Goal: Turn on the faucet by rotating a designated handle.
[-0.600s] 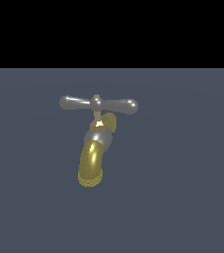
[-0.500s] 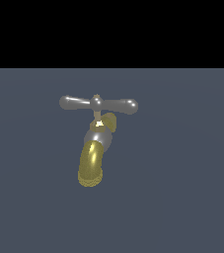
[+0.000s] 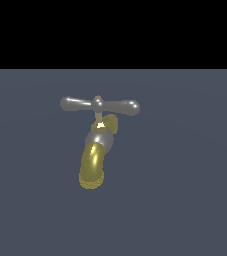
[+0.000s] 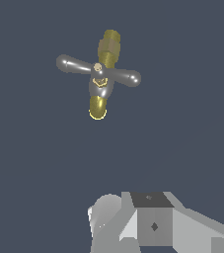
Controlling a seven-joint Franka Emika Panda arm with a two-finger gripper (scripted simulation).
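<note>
Gripper (image 4: pixel 153 225) cut off by the wrist view's edge: only part of its pale grey body shows, fingertips out of frame, so jaw state can't be told. It doesn't appear in the exterior view. Faucet (image 3: pixel 97 145) base hidden under its own body and the handle (image 3: pixel 99 105) in the wrist view.

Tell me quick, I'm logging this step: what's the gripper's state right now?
Gripper: cannot be told whether open or closed; only part shows in the wrist view. It holds nothing, clear of the glossy grey metal crossbar handle.
</note>
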